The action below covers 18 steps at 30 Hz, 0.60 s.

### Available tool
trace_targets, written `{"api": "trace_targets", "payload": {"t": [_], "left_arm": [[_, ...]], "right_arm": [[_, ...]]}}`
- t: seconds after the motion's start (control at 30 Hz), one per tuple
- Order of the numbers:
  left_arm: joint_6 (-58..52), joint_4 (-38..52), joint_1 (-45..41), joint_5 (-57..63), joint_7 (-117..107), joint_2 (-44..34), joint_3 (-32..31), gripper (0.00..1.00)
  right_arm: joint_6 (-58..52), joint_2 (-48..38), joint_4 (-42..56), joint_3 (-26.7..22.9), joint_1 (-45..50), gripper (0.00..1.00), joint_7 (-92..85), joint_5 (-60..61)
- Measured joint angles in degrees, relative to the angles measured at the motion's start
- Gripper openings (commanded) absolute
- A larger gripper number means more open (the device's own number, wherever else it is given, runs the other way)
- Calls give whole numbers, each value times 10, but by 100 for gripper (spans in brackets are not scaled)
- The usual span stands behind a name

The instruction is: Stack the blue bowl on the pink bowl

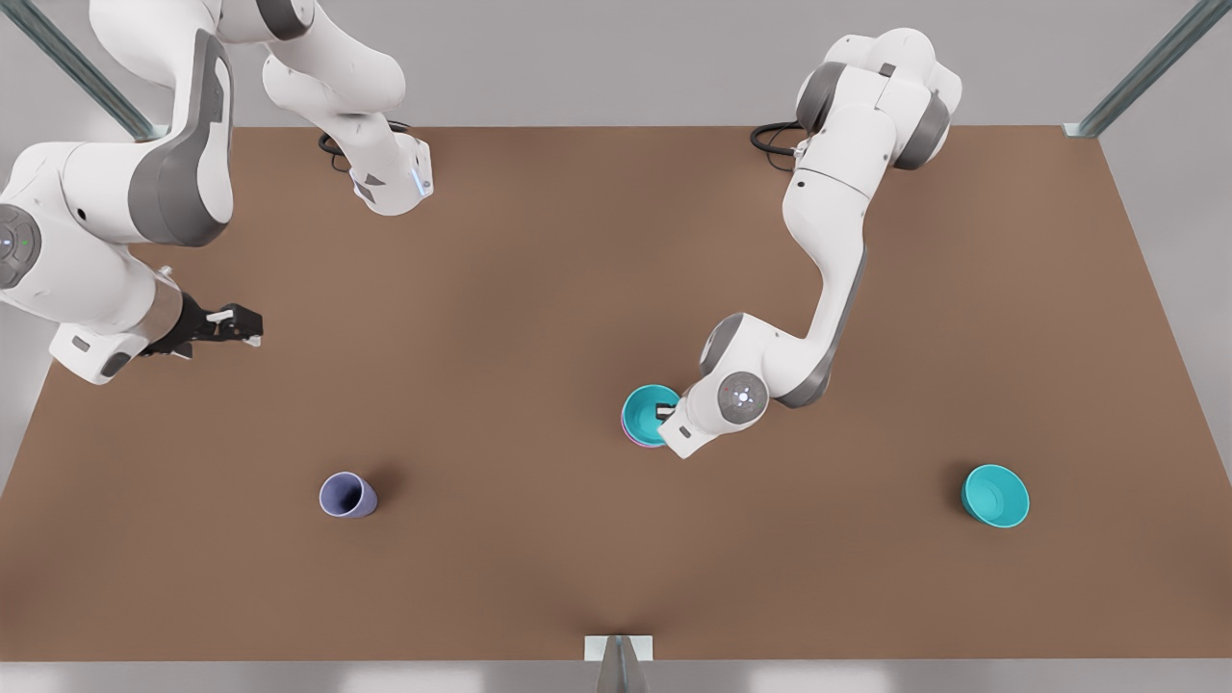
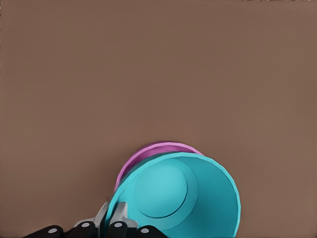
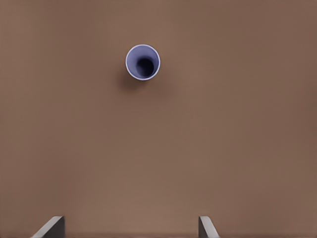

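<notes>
The blue bowl sits nested in the pink bowl near the table's middle. Only a pink crescent of rim peeks out from under it. My left gripper is shut on the blue bowl's rim, one finger inside the bowl and one outside. My right gripper waits open above the table at the front view's left, its fingertips spread wide with nothing between them.
A second teal bowl lies at the front view's right. A lavender-blue cup stands upright at the lower left. The brown table is bare between them; a metal bracket sits on its front edge.
</notes>
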Motion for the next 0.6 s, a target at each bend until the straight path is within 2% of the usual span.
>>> {"api": "trace_targets", "payload": {"t": [0.47, 0.5, 0.6], "left_arm": [[-1, -2, -5, -1, -78, 2, -1, 23], [-1, -2, -5, -2, -81, 2, -1, 100], [0, -3, -4, -16, -82, 2, -1, 100]], "right_arm": [[15, -8, -23, 0, 0, 100, -8, 0], [16, -12, -25, 0, 0, 100, -9, 0], [18, -20, -30, 0, 0, 100, -10, 0]]}}
